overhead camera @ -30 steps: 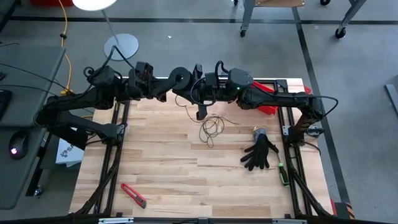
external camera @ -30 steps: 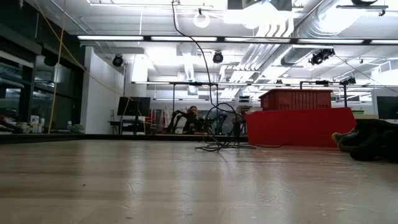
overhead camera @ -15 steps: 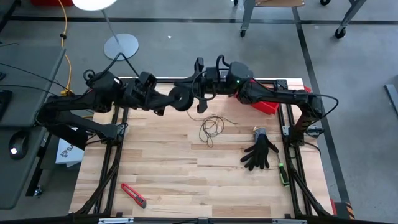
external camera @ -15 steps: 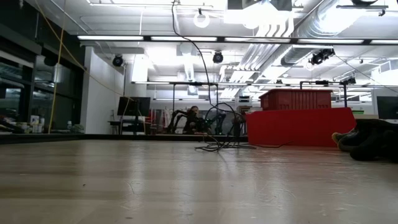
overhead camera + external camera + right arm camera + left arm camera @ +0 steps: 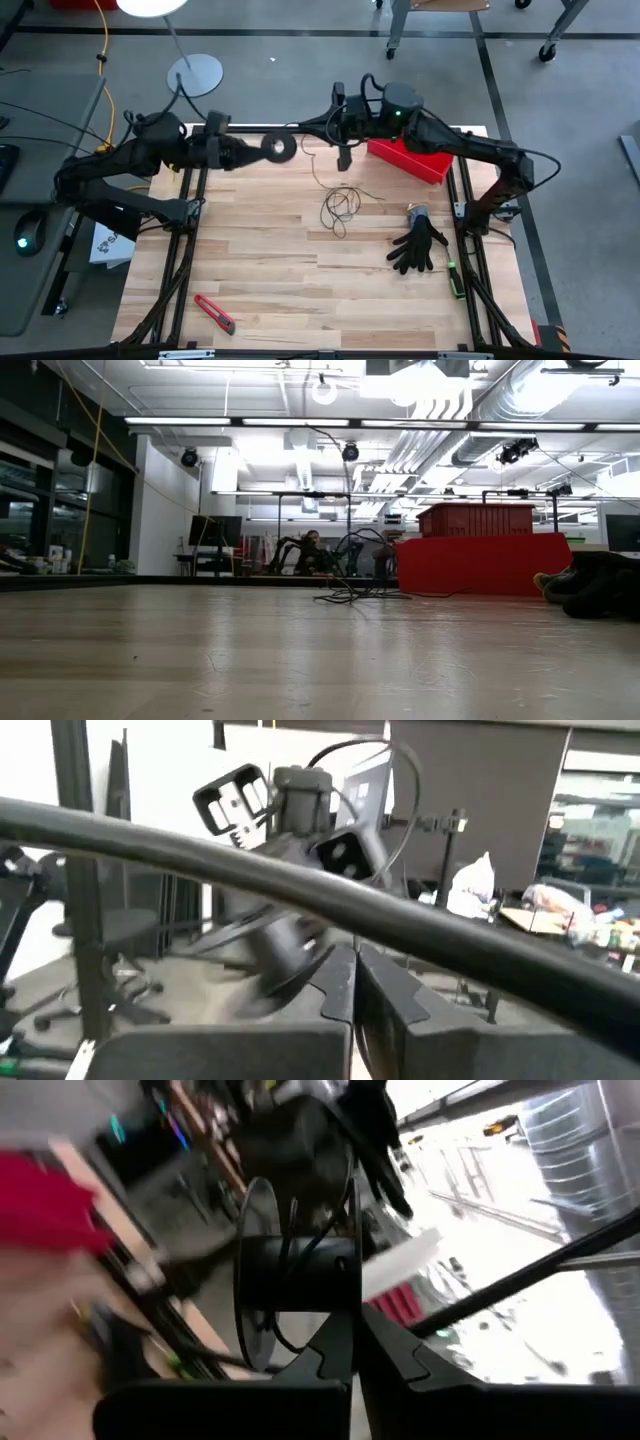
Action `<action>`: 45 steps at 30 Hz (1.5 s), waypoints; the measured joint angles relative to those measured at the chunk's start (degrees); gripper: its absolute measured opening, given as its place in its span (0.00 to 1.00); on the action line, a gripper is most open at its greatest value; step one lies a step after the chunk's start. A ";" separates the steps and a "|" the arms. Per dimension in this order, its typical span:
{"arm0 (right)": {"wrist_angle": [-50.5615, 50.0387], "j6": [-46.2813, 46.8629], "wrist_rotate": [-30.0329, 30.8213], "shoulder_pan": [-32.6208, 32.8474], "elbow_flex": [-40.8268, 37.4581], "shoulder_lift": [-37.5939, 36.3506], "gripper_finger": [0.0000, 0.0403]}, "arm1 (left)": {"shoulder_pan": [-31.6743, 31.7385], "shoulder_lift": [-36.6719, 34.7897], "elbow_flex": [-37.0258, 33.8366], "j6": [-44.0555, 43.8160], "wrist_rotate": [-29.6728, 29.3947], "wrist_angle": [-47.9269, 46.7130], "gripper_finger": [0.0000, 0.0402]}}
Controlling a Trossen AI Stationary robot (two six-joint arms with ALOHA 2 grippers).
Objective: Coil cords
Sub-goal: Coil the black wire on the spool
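Pulling apart along the table's far edge, the grippers are still close together. The left gripper (image 5: 262,148) keeps its fingers clamped on the spool (image 5: 279,147); the right gripper (image 5: 343,160) is closed, apparently pinching the cord (image 5: 338,205), whose tangle lies below both fingertips, still uncoiled.

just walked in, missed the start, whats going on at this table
Two robot arms are working a thin cord near the table's far edge. The left gripper is shut on a round black spool, held up in the air. The right gripper is shut just beside it, above the cord's loose loops, which lie tangled on the wood, not wound on. A black glove, a red box and a red cutter lie untouched.
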 joint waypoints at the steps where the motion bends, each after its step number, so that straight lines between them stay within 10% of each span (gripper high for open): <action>1: -1.46 -0.28 -0.01 0.01 0.00 -0.66 0.00 | 0.44 -0.12 0.00 2.18 -0.58 -0.02 0.00; 22: -9.23 3.58 5.56 2.87 -0.02 -1.51 0.01 | 3.87 3.98 0.00 22.74 -5.47 18.23 0.00; 33: -15.13 6.09 13.84 2.86 -0.22 -1.44 0.37 | 3.87 7.06 0.00 29.90 -5.08 29.21 0.00; 45: -19.50 1.57 17.70 2.87 -0.26 -1.42 0.40 | 3.87 7.06 0.00 33.36 -5.54 31.68 0.00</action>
